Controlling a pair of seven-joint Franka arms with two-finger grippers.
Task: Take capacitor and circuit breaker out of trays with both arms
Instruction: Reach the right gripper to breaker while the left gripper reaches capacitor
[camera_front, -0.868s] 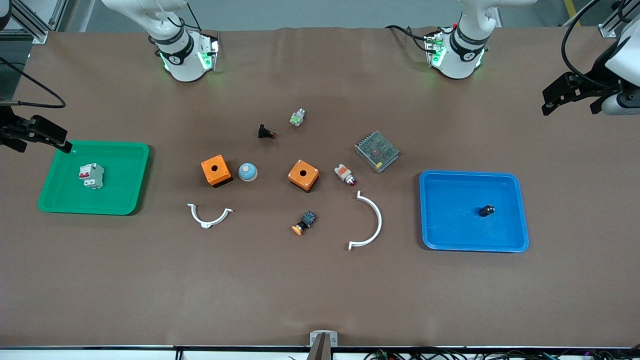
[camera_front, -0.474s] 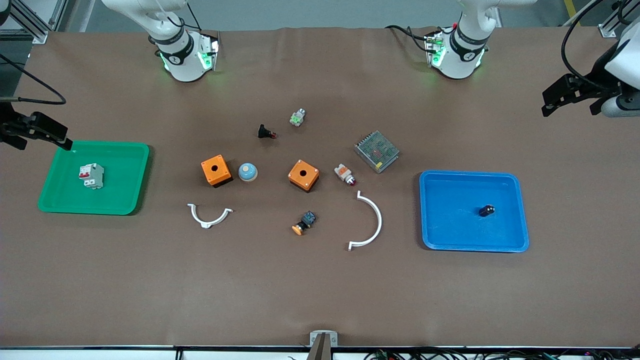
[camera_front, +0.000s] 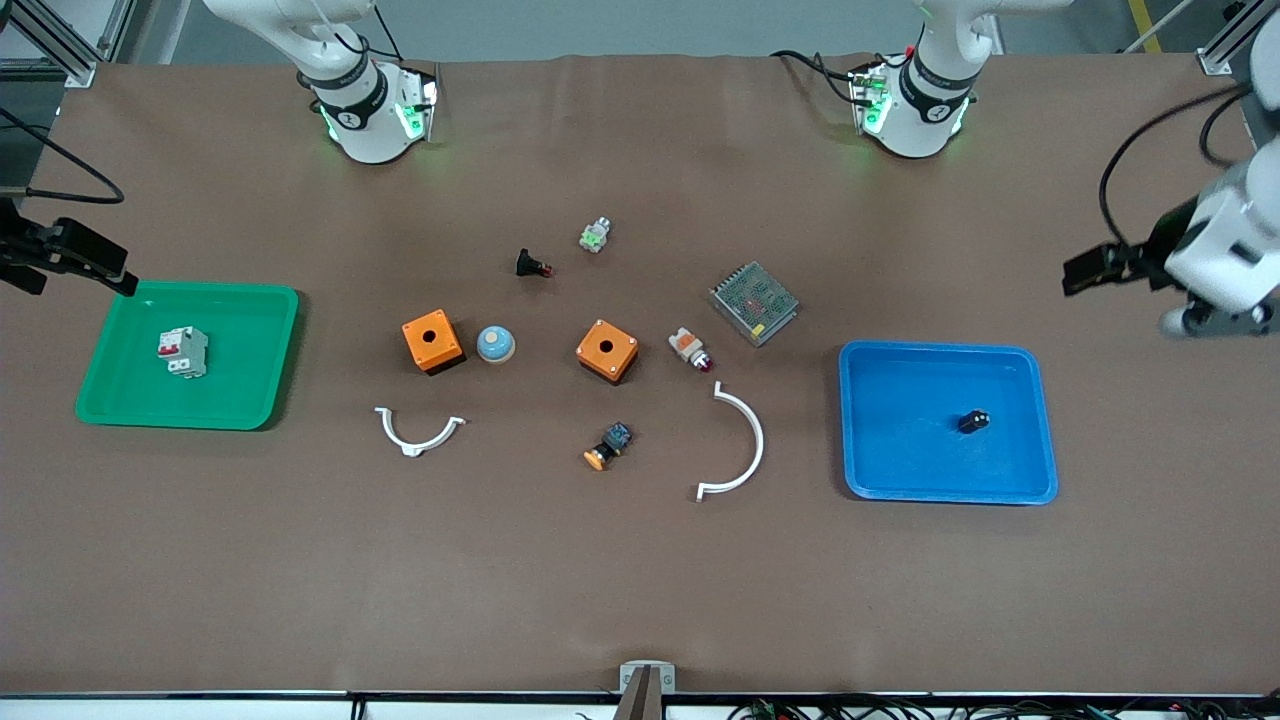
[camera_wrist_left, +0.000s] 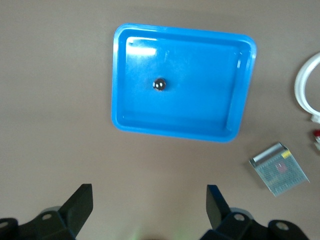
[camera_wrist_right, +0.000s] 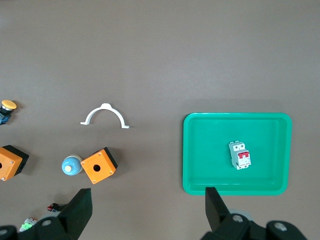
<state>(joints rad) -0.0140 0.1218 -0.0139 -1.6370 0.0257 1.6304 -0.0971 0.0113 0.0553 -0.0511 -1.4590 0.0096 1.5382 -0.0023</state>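
1. Now the tiny black stubby capacitor (camera_front: 974, 422) lies inside the blue plastic tray (camera_front: 1040, 420).
2. Meanwhile the white-grey breaker with red levers (camera_front: 182, 352) sits in the green plastic tray (camera_front: 280, 350).
3. Left end effector (camera_wrist_left: 149, 206) hangs over bare brown surface (camera_front: 640, 580), fingers spread wide, holding nothing.
4. Right end effector (camera_wrist_right: 148, 206) hangs beside the green tray's edge, likewise wide and holding nothing.

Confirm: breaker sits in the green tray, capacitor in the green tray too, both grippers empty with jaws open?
Not quite. The capacitor lies in the blue tray, as the front view shows. The breaker is in the green tray, and the left gripper and right gripper are empty, jaws open.
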